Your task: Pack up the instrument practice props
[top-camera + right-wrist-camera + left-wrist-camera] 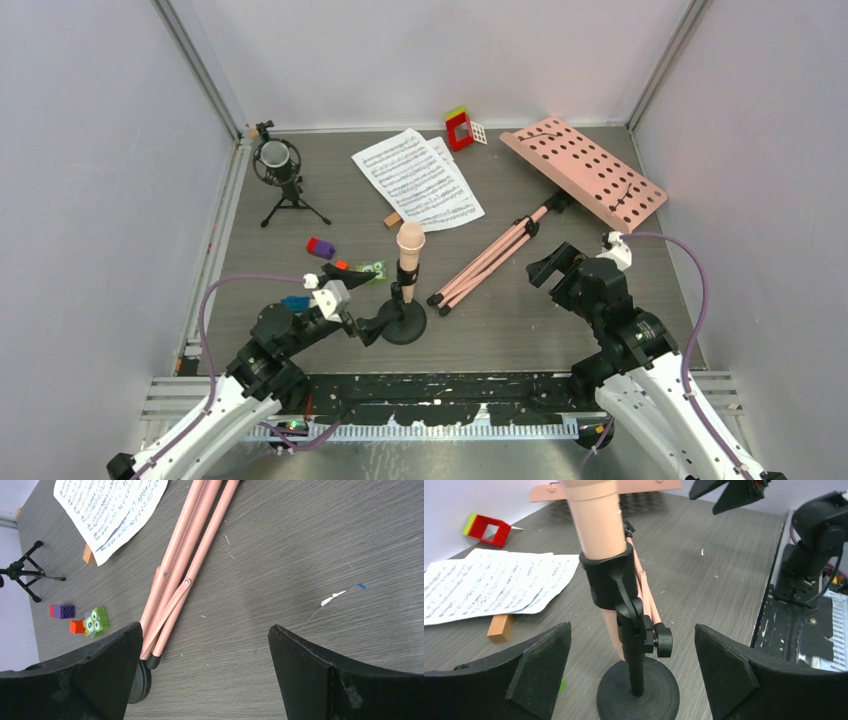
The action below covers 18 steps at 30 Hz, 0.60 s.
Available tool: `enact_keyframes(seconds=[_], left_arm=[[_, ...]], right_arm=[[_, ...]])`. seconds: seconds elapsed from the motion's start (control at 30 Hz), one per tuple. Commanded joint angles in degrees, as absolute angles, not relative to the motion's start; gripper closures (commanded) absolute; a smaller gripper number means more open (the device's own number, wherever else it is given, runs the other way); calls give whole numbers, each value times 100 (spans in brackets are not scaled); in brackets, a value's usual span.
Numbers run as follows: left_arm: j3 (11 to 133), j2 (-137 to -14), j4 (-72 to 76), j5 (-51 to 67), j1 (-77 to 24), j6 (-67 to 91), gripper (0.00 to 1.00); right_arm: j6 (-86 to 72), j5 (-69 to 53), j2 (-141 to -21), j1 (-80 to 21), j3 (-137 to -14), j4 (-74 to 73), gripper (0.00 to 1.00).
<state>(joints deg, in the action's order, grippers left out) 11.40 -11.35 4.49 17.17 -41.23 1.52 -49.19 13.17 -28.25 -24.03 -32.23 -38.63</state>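
Top view shows the mic (410,250) standing up on its round black base (403,322), low in the middle of the frame, on the tabletop (520,330). Right by that base sits the left claw (370,306). In the left wrist view you can see why. Its two black fingers (534,675) are far apart, one on each side of the thin pole (636,672), with a gap on both sides. So this claw is wide open and holds nothing. I think it is lined up like this so it can pinch the pole, which is thin and easy to squeeze.

At the lower right of the top view is the right claw (552,268). It is wide open too, with nothing in it. Its own view looks down on the pink legs (180,575) of the stand (585,172). The stand lies flat, legs folded together, so they look easy to grab in one bunch.

White sheets (418,180) lie flat in the upper middle. A second mic (278,165) is at the upper left, and small blocks (320,247) are left of the middle. I see no box to pack into.
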Motion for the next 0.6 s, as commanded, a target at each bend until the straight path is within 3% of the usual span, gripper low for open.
enact_keyframes(seconds=[0.0, 0.1, 0.27, 0.57], left_arm=[[1295, -1630, 1218, 2194, -4122, 163, 3], [1250, -2044, 1674, 1878, -4128, 186, 4], [1231, -2579, 2322, 1540, -4147, 221, 18], [1248, -3140, 2733, 1098, -4460, 141, 22]], right_arm=[[-4904, 1321, -2827, -2406, -3252, -3652, 0], [-4904, 1302, -2841, -2407, -3268, -3655, 0], [-4909, 1334, -2810, -2408, -3269, -3691, 0], [-4882, 1363, -2821, -2408, -3252, -3701, 0]])
